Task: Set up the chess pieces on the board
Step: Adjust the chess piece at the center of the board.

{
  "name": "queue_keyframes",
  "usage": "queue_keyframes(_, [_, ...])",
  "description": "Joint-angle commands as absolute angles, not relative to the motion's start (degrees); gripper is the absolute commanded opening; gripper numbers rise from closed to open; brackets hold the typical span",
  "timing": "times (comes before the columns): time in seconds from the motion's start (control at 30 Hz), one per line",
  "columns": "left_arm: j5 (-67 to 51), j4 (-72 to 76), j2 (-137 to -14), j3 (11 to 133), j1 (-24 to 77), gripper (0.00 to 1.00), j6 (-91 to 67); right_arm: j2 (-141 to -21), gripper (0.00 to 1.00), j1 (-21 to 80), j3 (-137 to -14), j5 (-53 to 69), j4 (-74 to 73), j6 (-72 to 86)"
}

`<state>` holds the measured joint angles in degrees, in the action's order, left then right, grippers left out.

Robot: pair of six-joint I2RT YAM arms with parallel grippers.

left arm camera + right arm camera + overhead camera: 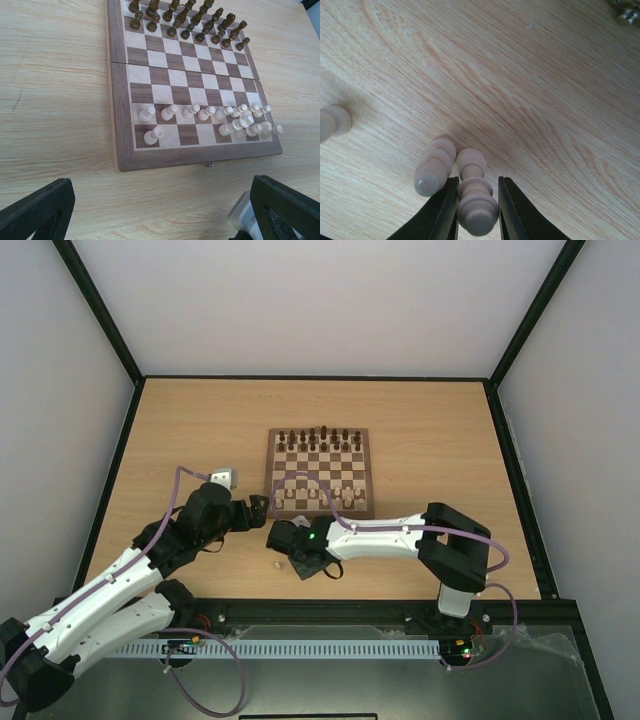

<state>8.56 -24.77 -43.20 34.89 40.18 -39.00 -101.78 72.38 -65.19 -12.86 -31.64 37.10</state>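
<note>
The board [320, 503] lies mid-table, dark brown pieces [318, 437] along its far rows. Several pale chess pieces [200, 112] stand on its near two rows; the near row has bare squares. My right gripper [475, 200] is low over the table just in front of the board's near left corner and is shut on a pale chess piece [476, 200]. A second pale piece [434, 167] lies against it, outside the left finger. A third [332, 122] lies at the left edge. My left gripper [160, 210] is open and empty, short of the board's near edge.
A dark flat part of my right gripper shows under the wrist near the front edge. A small pale piece [277, 562] lies on the table beside it. A grey-white block [245, 215] shows at the lower right of the left wrist view.
</note>
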Motion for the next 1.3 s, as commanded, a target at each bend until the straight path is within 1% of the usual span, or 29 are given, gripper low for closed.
queue_keyframes(0.0, [8.26,-23.91,-43.16,36.23,39.9,0.99,-38.67,-103.33,0.22,71.38,-64.0,-12.38,-31.79,36.67])
queue_keyframes(0.2, [8.34,-23.99,-43.19,36.3,39.9,0.99,-38.59,-104.03,0.21,70.04,-63.46,-12.76,-30.95,36.69])
queue_keyframes(0.3, [8.35,-23.93,-43.26,36.25,39.9,0.99,-38.61,-104.02,0.18,69.58,-63.3,-13.26,-30.78,36.67])
queue_keyframes(0.6, [8.44,-23.8,-43.64,36.26,39.9,0.99,-38.64,-103.78,0.18,68.65,-62.68,-14.03,-30.61,36.71])
queue_keyframes(0.63, [8.44,-23.78,-43.73,36.23,39.86,0.99,-38.58,-103.55,0.21,68.64,-62.61,-13.9,-30.74,36.68])
queue_keyframes(0.73, [8.52,-23.76,-43.72,36.35,39.88,0.99,-38.58,-101.9,0.39,68.58,-62.07,-13.19,-30.59,36.69])
queue_keyframes(0.77, [8.53,-23.78,-43.76,36.32,39.9,0.99,-38.51,-101.36,0.43,68.56,-62.17,-12.89,-30.77,36.7])
queue_keyframes(0.8, [8.53,-23.74,-43.77,36.28,39.9,0.99,-38.55,-100.81,0.44,68.47,-62.34,-12.76,-31.08,36.7])
queue_keyframes(1.27, [7.85,-23.8,-42.89,35.97,39.89,0.99,-38.32,-93.25,0.44,68.3,-64.73,-12.04,-33.86,37.89])
